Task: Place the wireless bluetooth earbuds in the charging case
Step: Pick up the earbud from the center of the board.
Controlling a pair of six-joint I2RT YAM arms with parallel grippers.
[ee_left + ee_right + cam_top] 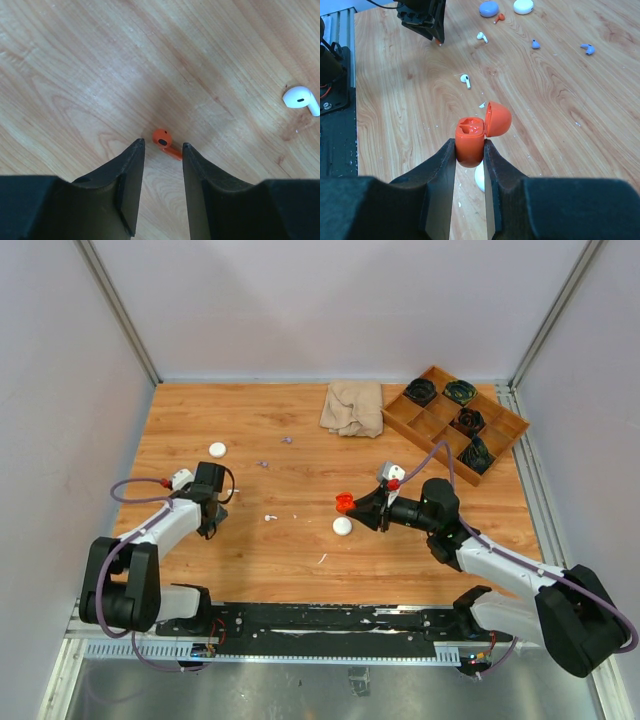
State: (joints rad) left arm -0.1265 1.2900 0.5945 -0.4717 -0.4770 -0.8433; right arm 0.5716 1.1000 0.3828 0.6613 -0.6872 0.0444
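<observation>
Over the wooden table [200, 410] | our right gripper [469, 143] clamps the round orange charging case [470, 134], lid open for loading | left gripper [162, 144] gapes astride tiny orange earbud [161, 137].

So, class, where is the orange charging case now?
Right wrist view: the orange charging case is gripped in the right hand, next to a white round case.
</observation>
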